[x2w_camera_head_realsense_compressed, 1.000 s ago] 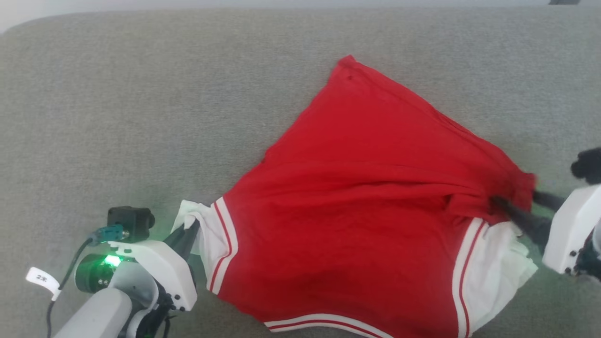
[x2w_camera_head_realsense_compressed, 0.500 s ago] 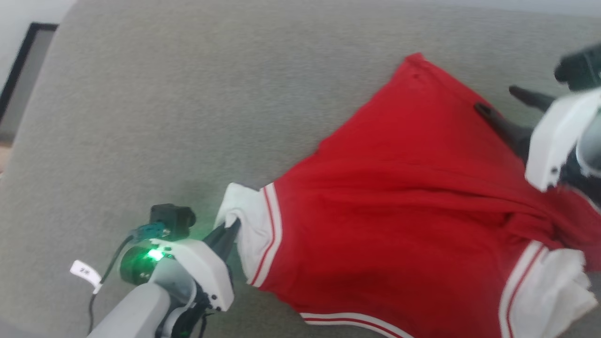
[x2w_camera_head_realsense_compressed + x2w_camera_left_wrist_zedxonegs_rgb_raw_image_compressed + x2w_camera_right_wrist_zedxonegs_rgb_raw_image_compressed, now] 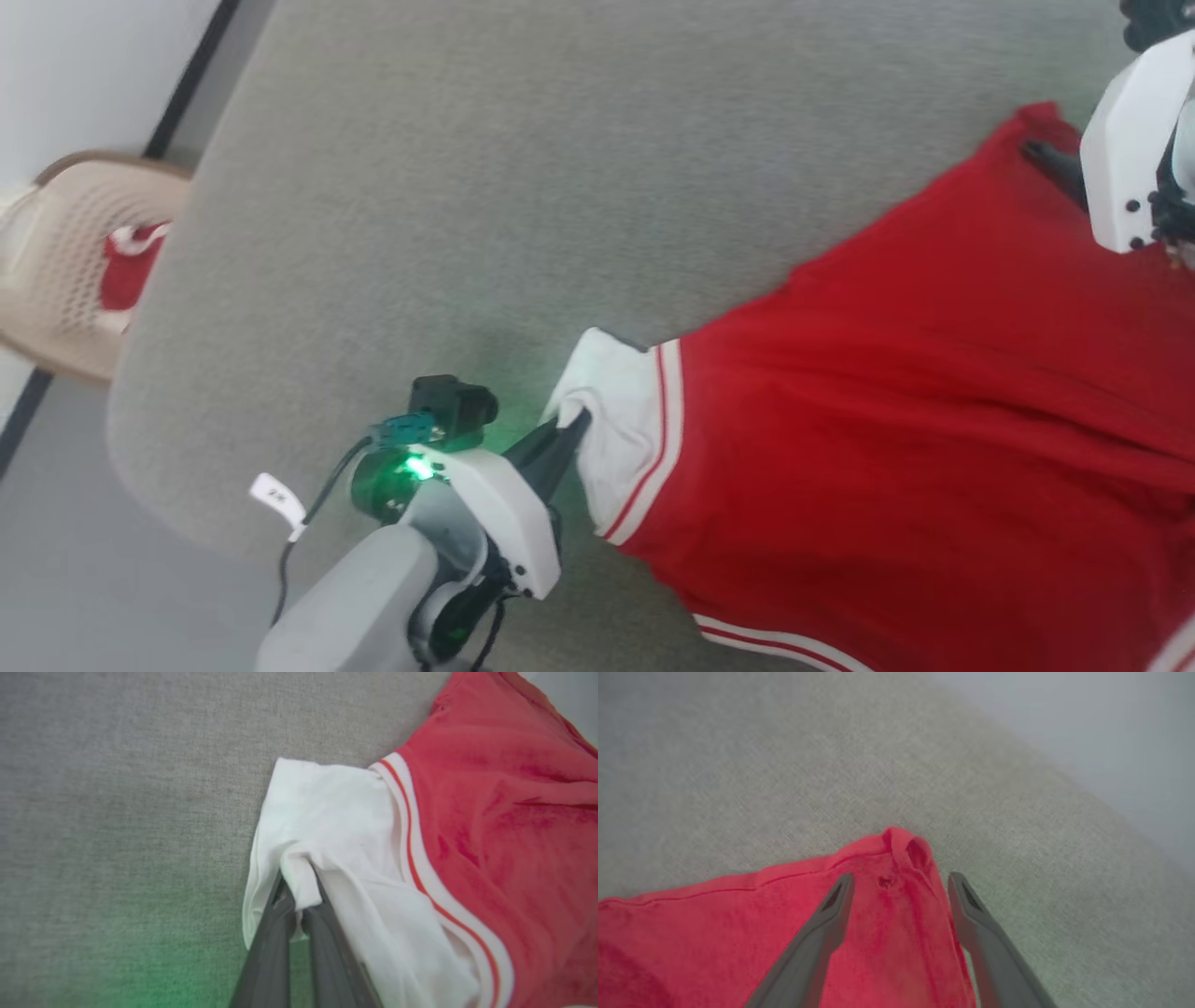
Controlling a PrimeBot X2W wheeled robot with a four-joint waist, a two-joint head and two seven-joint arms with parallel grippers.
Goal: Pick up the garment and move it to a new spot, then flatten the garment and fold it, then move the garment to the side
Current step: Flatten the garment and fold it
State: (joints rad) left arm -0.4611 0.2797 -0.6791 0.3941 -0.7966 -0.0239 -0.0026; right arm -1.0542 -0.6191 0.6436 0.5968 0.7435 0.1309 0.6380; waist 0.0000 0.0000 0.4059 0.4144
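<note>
Garment (image 3: 915, 392) sleeve pinched by left fingers (image 3: 271, 947); right fingers (image 3: 817, 938) spread, maybe touching corner.

garment (image 3: 934, 420): red | sleeve (image 3: 611, 411): white | trim (image 3: 668, 420): red-white stripes | surface (image 3: 467, 187): grey weave | basket (image 3: 56, 308): beige lattice

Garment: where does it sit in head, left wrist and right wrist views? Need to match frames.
Head view: garment across the right half, white sleeve at centre pinched by the left end effector.
Left wrist view: garment on the right, sleeve at centre.
Right wrist view: garment at lower left, its red corner just past the tips of the open right end effector.
Shared landmark: the grey fabric surface under it.
</note>
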